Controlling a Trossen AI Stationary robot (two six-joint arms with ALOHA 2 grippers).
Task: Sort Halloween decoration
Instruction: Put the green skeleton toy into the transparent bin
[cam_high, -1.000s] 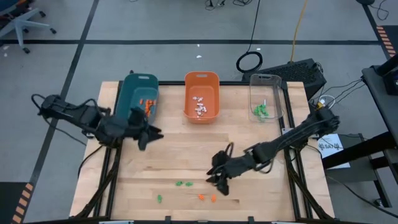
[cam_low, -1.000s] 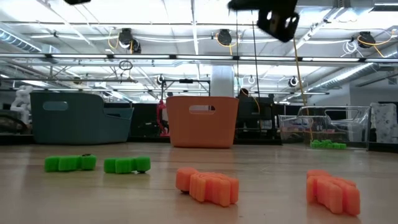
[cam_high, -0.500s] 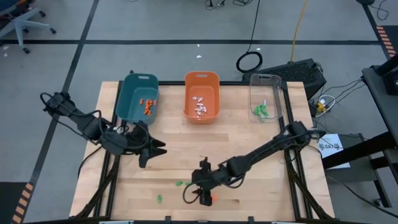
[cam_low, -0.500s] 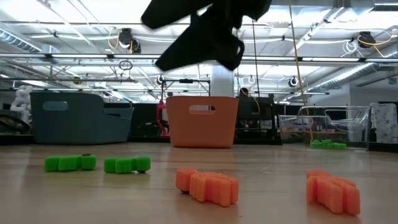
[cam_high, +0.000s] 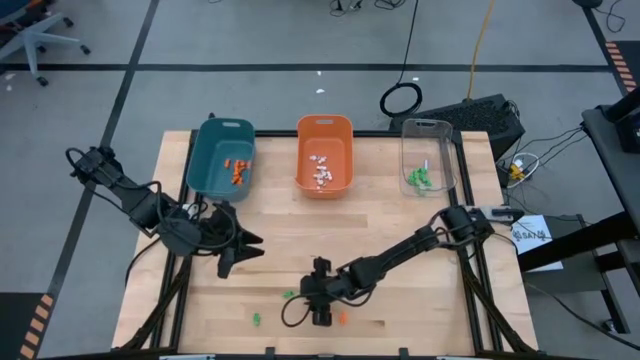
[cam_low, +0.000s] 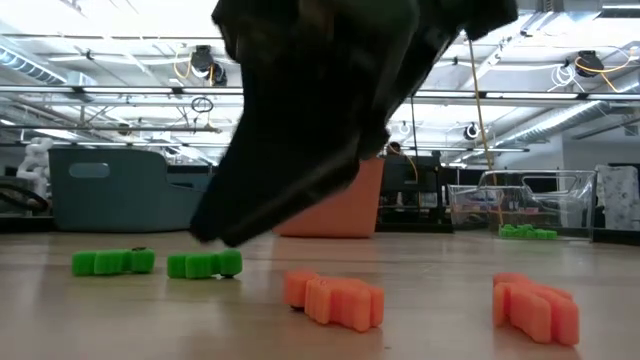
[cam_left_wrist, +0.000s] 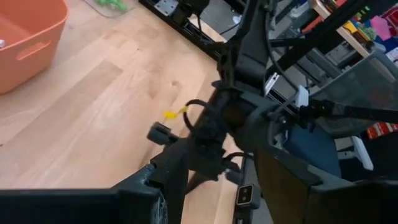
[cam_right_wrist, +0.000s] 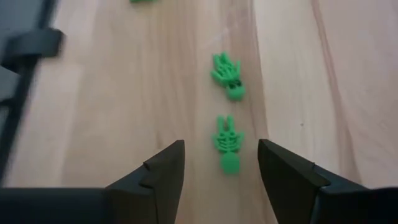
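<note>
Small trinkets of the Halloween decoration lie near the table's front edge. Two green skeleton-shaped ones (cam_right_wrist: 228, 149) (cam_right_wrist: 227, 74) lie in line, and the low view shows two orange ones (cam_low: 335, 298) (cam_low: 537, 305). My right gripper (cam_right_wrist: 221, 144) is open and low over the table (cam_high: 400, 240). Its fingers stand on either side of the nearer green trinket without touching it. In the high view it (cam_high: 319, 305) is beside the green pieces (cam_high: 289, 295). My left gripper (cam_high: 238, 252) hangs open over the table's left part, holding nothing.
Three bins stand along the far edge: a teal one (cam_high: 222, 158) with orange pieces, an orange one (cam_high: 324, 150) with white pieces, and a clear one (cam_high: 428, 150) with green pieces. One more green trinket (cam_high: 256, 319) lies near the front edge.
My right gripper has come down and gone toward the table's near left, to the green trinkets, rolling as it went; it now fills the low view. My left gripper has swung away from the teal bin toward the near edge. The trinkets have not moved.
</note>
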